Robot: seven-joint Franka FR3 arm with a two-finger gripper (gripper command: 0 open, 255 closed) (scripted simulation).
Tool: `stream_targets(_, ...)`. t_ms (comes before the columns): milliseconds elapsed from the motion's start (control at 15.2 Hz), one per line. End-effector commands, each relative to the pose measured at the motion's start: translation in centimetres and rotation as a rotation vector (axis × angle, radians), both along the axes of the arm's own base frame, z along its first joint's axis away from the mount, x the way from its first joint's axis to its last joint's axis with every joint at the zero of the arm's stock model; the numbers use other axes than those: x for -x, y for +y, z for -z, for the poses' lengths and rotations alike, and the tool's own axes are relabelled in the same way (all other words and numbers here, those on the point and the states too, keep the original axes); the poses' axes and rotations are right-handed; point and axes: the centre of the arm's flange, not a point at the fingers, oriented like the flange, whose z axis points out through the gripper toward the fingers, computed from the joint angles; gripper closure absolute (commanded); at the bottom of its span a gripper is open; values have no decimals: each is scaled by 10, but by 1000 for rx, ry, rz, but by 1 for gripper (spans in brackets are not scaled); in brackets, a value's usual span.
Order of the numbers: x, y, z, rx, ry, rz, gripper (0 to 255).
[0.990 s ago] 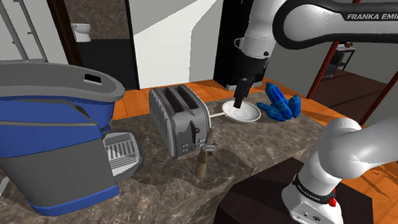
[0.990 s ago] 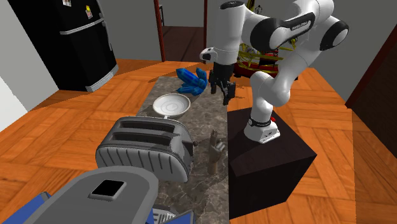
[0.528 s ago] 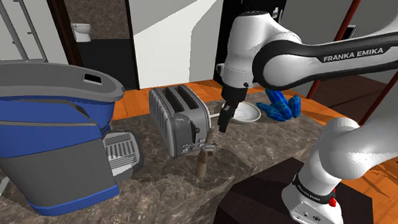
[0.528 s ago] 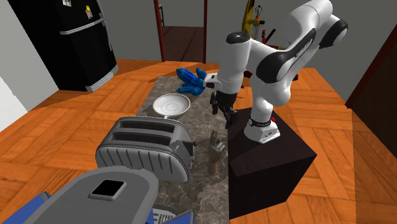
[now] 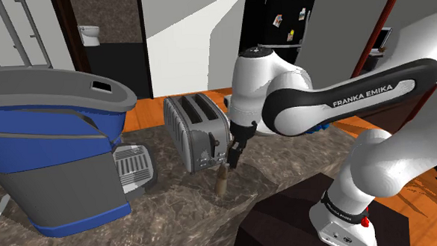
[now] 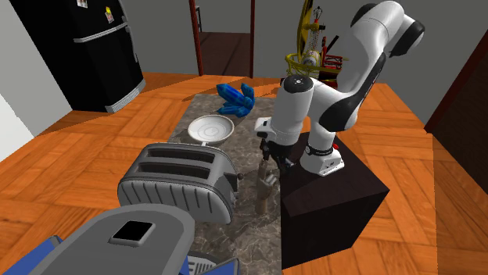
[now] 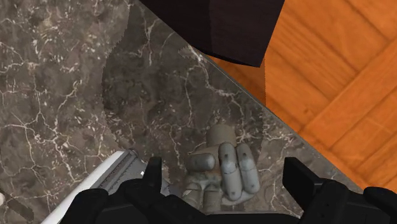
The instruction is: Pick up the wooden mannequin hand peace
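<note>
The mannequin hand (image 5: 223,178) stands upright on the dark marble counter (image 5: 285,157), just in front of the toaster; it is grey-brown, with two fingers raised. In the second exterior view the mannequin hand (image 6: 266,187) rises near the counter's edge by the stand. My gripper (image 5: 232,157) hangs directly over it, pointing down, and is open. Seen from across the counter, the gripper (image 6: 270,160) hovers just above the raised fingers. In the wrist view the gripper (image 7: 226,175) has its two black fingers (image 7: 298,178) on either side of the mannequin hand (image 7: 222,167), not touching it.
A grey toaster (image 5: 197,130) stands close beside the mannequin hand. A big blue and grey coffee machine (image 5: 53,139) takes up the shoulder view's left. A white bowl (image 6: 211,127) and a blue crystal cluster (image 6: 237,98) lie farther along the counter. The dark stand (image 6: 332,191) borders the counter's edge.
The gripper has travelled from farther along the counter's edge toward the toaster and come down over the mannequin hand. Nothing on the counter has moved.
</note>
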Motion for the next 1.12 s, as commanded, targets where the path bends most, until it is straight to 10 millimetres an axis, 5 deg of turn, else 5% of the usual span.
stream_targets(0, 1, 1, 11, 1, -1, -1, 0)
stream_targets(330, 1, 1, 30, 1, -1, -1, 0)
stream_targets(396, 0, 1, 30, 1, -1, -1, 255)
stream_targets(1056, 1, 1, 25, 1, -1, -1, 255)
